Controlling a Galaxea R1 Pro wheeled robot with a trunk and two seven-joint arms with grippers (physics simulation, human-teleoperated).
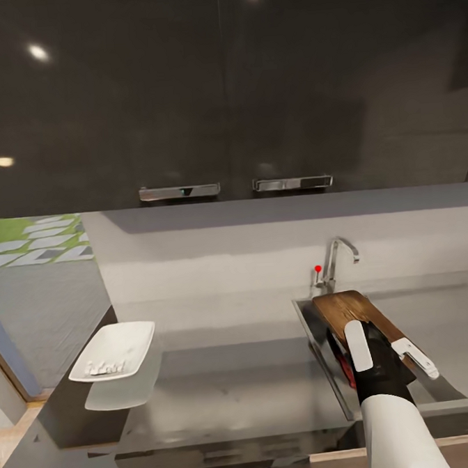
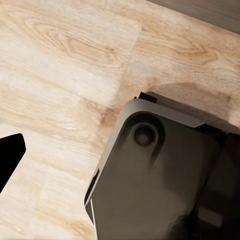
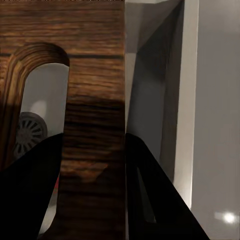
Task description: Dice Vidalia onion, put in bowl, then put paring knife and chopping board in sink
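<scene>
Chopping board point(image 1: 351, 308) is the thing in hand, but go left to right. Well away from the fingers, at the far left end of the bench point(image 1: 230, 381), sits the white bowl point(image 1: 114, 350) with pale bits in it, which look like the diced onion; I judge the dicing and transfer finished. The left fingers' state I cannot tell: the left wrist view looks down on wooden floor point(image 2: 65, 65) and a dark part of the robot's base point(image 2: 160, 180), so that arm seems parked out of the way.

At the right, the right gripper point(image 1: 364, 354) is clamped on the board's handle end, one dark finger point(image 3: 30, 200) on each side of the wood strip point(image 3: 95, 150) beside the handle slot. The board slopes away from the fingers over the sink point(image 1: 442, 317), its far end toward the tap point(image 1: 337, 258). Through the slot the sink drain point(image 3: 30, 132) shows below, so it is held there for lowering in. A red sliver point(image 1: 343, 362) beside the fingers may be the paring knife; it is too hidden to say.
</scene>
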